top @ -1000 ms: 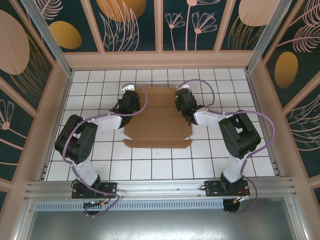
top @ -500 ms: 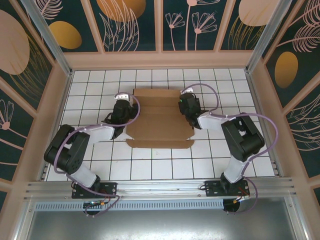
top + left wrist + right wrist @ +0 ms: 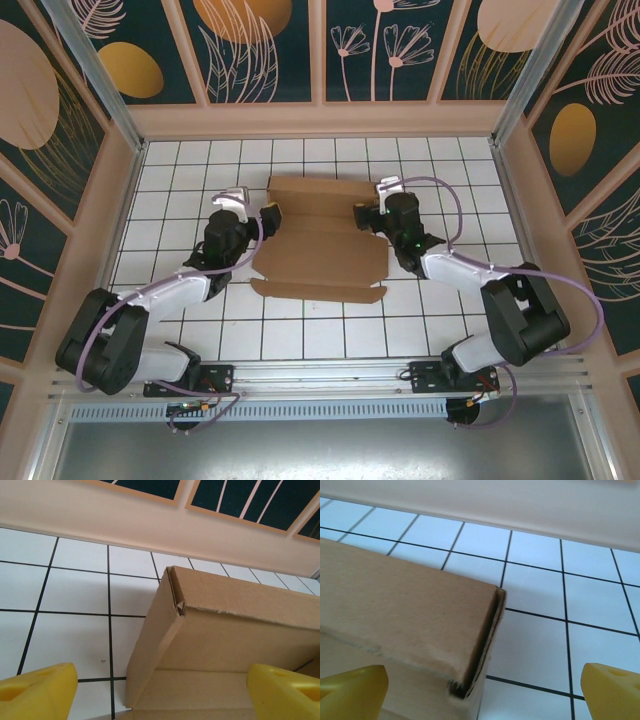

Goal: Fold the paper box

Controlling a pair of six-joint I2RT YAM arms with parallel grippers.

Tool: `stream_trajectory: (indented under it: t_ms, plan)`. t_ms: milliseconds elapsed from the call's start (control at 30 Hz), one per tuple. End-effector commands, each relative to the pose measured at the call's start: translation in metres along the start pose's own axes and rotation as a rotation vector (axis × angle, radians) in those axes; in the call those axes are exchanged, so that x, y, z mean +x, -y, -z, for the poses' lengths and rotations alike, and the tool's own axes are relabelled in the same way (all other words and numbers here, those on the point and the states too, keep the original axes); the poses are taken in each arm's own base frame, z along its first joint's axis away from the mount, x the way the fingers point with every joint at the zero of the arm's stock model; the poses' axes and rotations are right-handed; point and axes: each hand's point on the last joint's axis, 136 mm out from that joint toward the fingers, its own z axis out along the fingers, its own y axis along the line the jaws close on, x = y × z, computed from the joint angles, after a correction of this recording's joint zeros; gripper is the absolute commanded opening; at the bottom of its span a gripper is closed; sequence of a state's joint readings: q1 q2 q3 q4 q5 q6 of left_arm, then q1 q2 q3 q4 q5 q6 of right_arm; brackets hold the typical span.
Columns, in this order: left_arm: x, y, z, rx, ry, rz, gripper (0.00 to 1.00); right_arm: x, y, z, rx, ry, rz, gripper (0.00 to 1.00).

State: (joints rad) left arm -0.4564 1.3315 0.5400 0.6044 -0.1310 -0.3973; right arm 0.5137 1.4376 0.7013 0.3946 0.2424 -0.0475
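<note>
The paper box [image 3: 320, 245] is brown cardboard lying in the middle of the tiled table, with its far flap folded over and a front flap lying flat toward me. My left gripper [image 3: 266, 216] is open at the box's far left corner. In the left wrist view the yellow fingertips [image 3: 37, 690] stand wide apart, with the folded corner of the box [image 3: 210, 630] ahead of the gripper [image 3: 160, 695]. My right gripper [image 3: 364, 215] is open at the far right corner. Its view shows the gripper [image 3: 482, 692] with yellow pads [image 3: 612, 690] spread on either side of the box's corner [image 3: 405, 600].
The white tiled table [image 3: 180, 180] is ringed by low beige walls [image 3: 320, 120] with patterned panels above. Free tiles lie left, right and in front of the box. The arm bases sit on the metal rail [image 3: 320, 375] at the near edge.
Both grippers have gone from nearly shut to wide open and risen a little at the box's far corners. Both arms have stretched outward.
</note>
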Motion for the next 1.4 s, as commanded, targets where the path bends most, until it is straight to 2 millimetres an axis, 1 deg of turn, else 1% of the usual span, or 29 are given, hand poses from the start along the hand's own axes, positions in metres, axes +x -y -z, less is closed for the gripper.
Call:
stream_trajectory:
  t_ms: [0, 67, 100, 200, 300, 367, 400, 433, 533, 600, 733, 833, 933, 1033, 1100, 1133, 1167, 1200, 1233, 1267, 1300, 1367]
  plan:
    - [-0.030, 0.015, 0.011, 0.077, 0.100, 0.008, 0.85, -0.019, -0.020, 0.019, -0.116, 0.107, 0.011, 0.98]
    - [-0.046, 0.022, 0.014, 0.097, 0.130, 0.017, 0.84, -0.030, -0.029, 0.035, -0.178, 0.164, 0.020, 0.95]
    - [-0.055, 0.026, 0.013, 0.103, 0.136, 0.021, 0.84, -0.035, -0.029, 0.041, -0.186, 0.192, 0.016, 0.95]
    - [-0.076, 0.034, 0.009, 0.110, 0.148, 0.029, 0.85, -0.050, -0.018, 0.055, -0.157, 0.249, -0.012, 0.95]
    - [-0.087, 0.033, -0.003, 0.111, 0.134, 0.059, 0.86, -0.064, -0.005, 0.057, -0.146, 0.250, -0.101, 0.95]
    - [-0.088, 0.027, -0.016, 0.105, 0.110, 0.087, 0.85, -0.075, 0.002, 0.053, -0.161, 0.237, -0.182, 0.95]
    - [-0.087, 0.026, -0.021, 0.117, 0.096, 0.102, 0.84, -0.077, 0.006, 0.049, -0.166, 0.217, -0.216, 0.95]
    - [-0.084, 0.024, -0.026, 0.135, 0.080, 0.121, 0.82, -0.079, 0.012, 0.042, -0.154, 0.189, -0.255, 0.95]
    - [-0.072, 0.018, -0.042, 0.157, 0.031, 0.159, 0.78, -0.076, 0.012, 0.024, -0.182, 0.093, -0.324, 0.94]
    - [-0.064, 0.017, -0.048, 0.178, 0.012, 0.182, 0.76, -0.071, 0.016, 0.016, -0.173, 0.064, -0.351, 0.91]
    - [-0.043, 0.017, -0.059, 0.206, -0.039, 0.209, 0.72, -0.053, 0.020, 0.000, -0.156, 0.002, -0.375, 0.84]
    - [-0.027, 0.008, -0.068, 0.174, -0.073, 0.232, 0.66, -0.034, 0.023, -0.011, -0.126, -0.049, -0.391, 0.78]
    - [-0.014, -0.002, -0.071, 0.129, -0.096, 0.259, 0.59, -0.016, 0.021, -0.018, -0.123, -0.085, -0.416, 0.71]
    - [0.005, -0.010, -0.074, 0.099, -0.137, 0.289, 0.52, -0.001, 0.020, -0.022, -0.117, -0.115, -0.424, 0.67]
    - [0.016, -0.016, -0.075, 0.076, -0.161, 0.302, 0.49, 0.000, 0.019, -0.022, -0.120, -0.119, -0.418, 0.66]
    - [0.017, -0.017, -0.075, 0.068, -0.163, 0.308, 0.48, -0.001, 0.018, -0.020, -0.119, -0.116, -0.411, 0.66]
    - [0.016, -0.017, -0.075, 0.064, -0.162, 0.308, 0.50, -0.005, 0.019, -0.018, -0.118, -0.110, -0.406, 0.66]
    - [0.009, -0.017, -0.073, 0.063, -0.148, 0.303, 0.56, -0.012, 0.019, -0.015, -0.117, -0.096, -0.390, 0.68]
    - [0.000, -0.016, -0.070, 0.055, -0.129, 0.296, 0.63, -0.025, 0.019, -0.008, -0.117, -0.066, -0.364, 0.72]
    - [-0.009, -0.015, -0.068, 0.049, -0.109, 0.287, 0.67, -0.032, 0.021, -0.004, -0.109, -0.047, -0.345, 0.75]
    - [-0.023, -0.012, -0.064, 0.048, -0.084, 0.269, 0.70, -0.045, 0.025, 0.003, -0.096, -0.016, -0.321, 0.80]
    - [-0.049, -0.009, -0.058, 0.029, -0.041, 0.235, 0.76, -0.068, 0.030, 0.015, -0.080, 0.036, -0.262, 0.81]
